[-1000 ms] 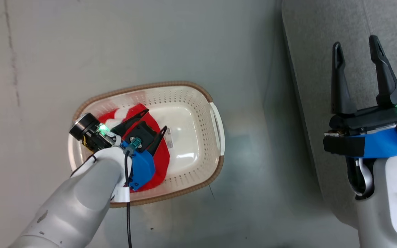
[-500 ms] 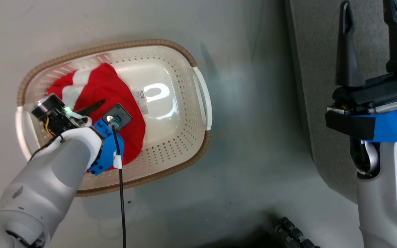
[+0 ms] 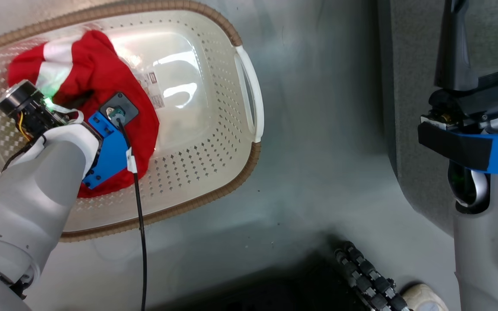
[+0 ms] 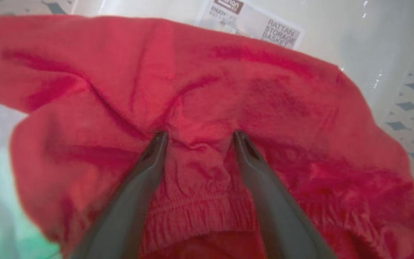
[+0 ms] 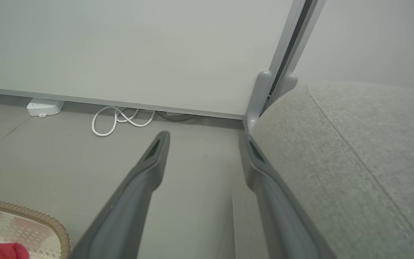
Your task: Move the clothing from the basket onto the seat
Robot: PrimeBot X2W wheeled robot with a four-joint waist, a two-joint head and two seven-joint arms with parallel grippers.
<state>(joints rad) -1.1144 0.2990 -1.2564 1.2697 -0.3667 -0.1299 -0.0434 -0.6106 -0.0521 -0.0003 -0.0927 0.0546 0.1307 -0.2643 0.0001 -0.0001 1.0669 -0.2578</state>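
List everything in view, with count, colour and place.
basket: one, cream with brown rim, on the floor
clothing: one heap, red and white, in the basket
label: one, white, on the basket's bottom
seat: one, grey, right of the basket
cable: one, white, looped by the wall
box: one, white, by the wall
wheel: one, black with rollers, on the floor
left tool: one, dark, open, tips on the clothing
right tool: one, dark, open, beside the seat

Cream perforated basket (image 3: 255,149), brown rim, on grey floor (image 3: 318,172): red-and-white clothing (image 3: 97,73) heaped in its left half, paper label (image 3: 154,88) partly bare beside it. Pale left arm (image 3: 37,181) reaches into the basket over the clothing. Right gripper (image 3: 482,39), fingers spread, above the grey seat (image 3: 409,108).
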